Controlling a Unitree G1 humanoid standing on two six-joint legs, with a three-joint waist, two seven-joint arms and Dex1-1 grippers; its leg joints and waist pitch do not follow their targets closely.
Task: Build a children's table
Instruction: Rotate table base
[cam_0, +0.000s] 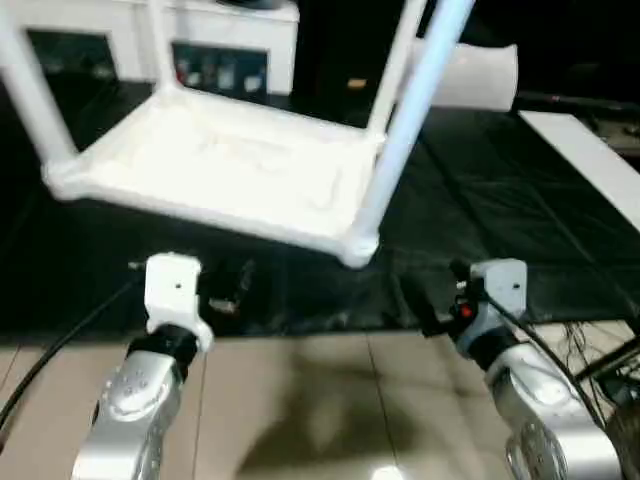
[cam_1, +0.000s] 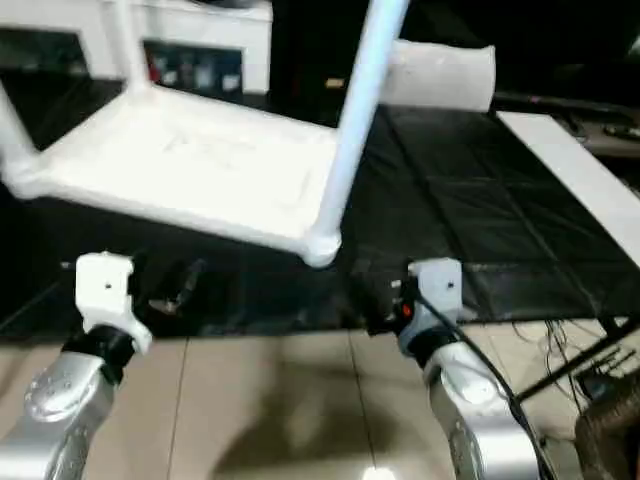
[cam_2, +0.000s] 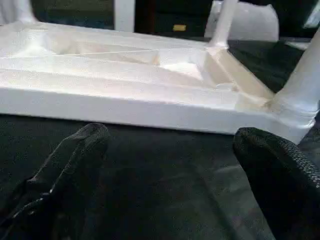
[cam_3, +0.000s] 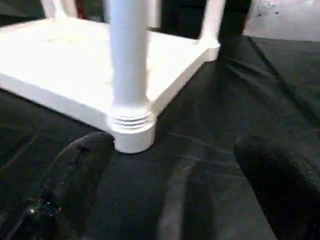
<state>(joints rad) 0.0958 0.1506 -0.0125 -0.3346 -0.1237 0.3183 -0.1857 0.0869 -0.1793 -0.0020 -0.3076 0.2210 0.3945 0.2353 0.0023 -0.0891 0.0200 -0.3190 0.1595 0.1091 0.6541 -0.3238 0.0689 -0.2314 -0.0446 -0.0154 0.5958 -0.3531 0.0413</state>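
Tabletop (cam_0: 220, 165): white square, lying upside down on the black mat (cam_0: 500, 200), ribbed underside facing up, just beyond both grippers.
Legs: all four corners carry an upright white leg — the near right leg (cam_0: 415, 110) rises from its round corner socket (cam_3: 131, 131); the near left leg (cam_0: 30, 90) leans out of the top of the head view; the two far legs (cam_0: 160, 45) stand at the back corners.
Left gripper (cam_2: 170, 165): fingers spread wide, empty, hovering low over the mat in front of the tabletop's near edge, not touching it.
Right gripper (cam_3: 170, 170): fingers likewise spread wide, empty — facing the near right corner socket, one finger (cam_3: 80, 170) just beside it; whether it touches cannot be told.
White panel (cam_0: 480, 75): thin and curved, at the mat's far edge behind the table.
White strip (cam_0: 590, 160): flat, at the mat's right edge, well apart from the table.
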